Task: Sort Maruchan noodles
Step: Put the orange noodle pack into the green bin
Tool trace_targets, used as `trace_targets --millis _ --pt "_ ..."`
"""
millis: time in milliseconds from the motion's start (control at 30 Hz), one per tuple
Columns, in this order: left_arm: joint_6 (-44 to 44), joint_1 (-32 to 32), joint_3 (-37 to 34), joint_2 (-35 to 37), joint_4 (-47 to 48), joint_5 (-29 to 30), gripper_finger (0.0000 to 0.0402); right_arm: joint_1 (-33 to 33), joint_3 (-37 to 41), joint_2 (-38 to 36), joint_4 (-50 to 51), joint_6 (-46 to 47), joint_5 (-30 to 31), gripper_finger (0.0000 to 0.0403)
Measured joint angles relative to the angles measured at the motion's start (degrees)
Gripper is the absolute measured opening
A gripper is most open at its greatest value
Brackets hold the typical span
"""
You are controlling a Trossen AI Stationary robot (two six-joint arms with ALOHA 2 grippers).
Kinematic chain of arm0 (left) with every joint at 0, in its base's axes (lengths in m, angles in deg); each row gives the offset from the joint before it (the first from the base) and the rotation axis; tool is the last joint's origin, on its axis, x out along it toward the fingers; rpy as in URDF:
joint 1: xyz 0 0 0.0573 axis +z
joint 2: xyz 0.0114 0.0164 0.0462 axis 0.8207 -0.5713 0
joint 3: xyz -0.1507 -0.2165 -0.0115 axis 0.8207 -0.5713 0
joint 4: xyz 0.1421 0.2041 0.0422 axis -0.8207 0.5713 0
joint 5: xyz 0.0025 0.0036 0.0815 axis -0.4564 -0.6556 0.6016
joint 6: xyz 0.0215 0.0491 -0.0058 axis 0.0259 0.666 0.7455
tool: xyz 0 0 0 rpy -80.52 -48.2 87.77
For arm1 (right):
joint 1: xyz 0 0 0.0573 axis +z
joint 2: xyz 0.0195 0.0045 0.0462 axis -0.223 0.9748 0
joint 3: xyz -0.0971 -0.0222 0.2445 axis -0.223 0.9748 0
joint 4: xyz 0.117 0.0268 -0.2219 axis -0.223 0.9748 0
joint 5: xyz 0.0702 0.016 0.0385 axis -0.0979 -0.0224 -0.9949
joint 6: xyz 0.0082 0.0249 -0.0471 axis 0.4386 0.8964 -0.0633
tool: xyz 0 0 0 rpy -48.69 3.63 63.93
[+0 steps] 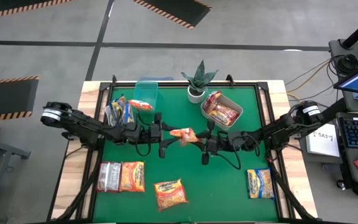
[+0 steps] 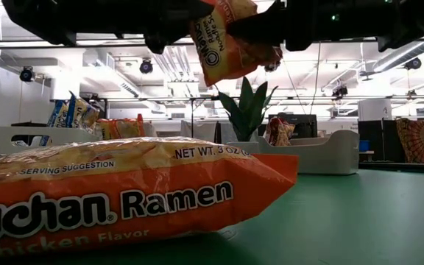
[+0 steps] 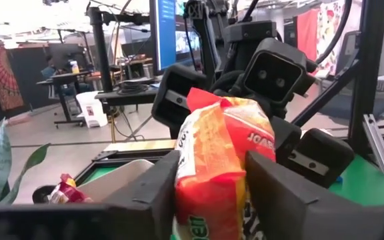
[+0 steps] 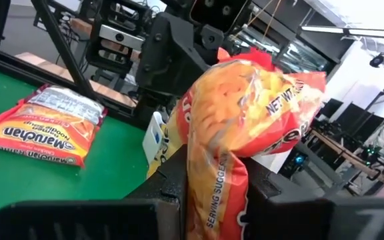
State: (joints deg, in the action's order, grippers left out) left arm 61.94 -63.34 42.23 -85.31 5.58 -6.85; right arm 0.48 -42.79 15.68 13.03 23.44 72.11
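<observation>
Orange noodle packet [image 2: 124, 195]: glossy, crinkled plastic film. Table mat [image 1: 229, 193]: matt green, smooth. Table border [image 1: 73, 180]: pale bare wood. White bin [image 1: 234, 104]: smooth plastic. Gripper fingers [image 3: 153, 190]: matt black.

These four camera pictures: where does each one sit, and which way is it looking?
High view: above the table, looking straight down; both dark arms meet mid-table at an orange plastic noodle packet.
Low view: at tabletop height, looking level across the green table; arms overhead.
Left wrist view: on the left arm, looking past the left claw towards the right arm.
Right wrist view: on the right arm, looking past the right claw towards the left arm.
Shared: all four show that same packet, gripped by both claws.
</observation>
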Motion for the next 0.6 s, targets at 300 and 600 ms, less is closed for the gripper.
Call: trace_targets --millis 300,600 --pt "0.4 0.1 0.0 0.2 0.2 0.4 0.0023 0.0 0.0 -0.2 0.3 4.8 1.0 0.0078" --pt "3.2 0.3 0.0 1.5 1.8 1.8 0.0017 0.0 -0.1 -2.4 0.5 8.9 3.1 0.0172"
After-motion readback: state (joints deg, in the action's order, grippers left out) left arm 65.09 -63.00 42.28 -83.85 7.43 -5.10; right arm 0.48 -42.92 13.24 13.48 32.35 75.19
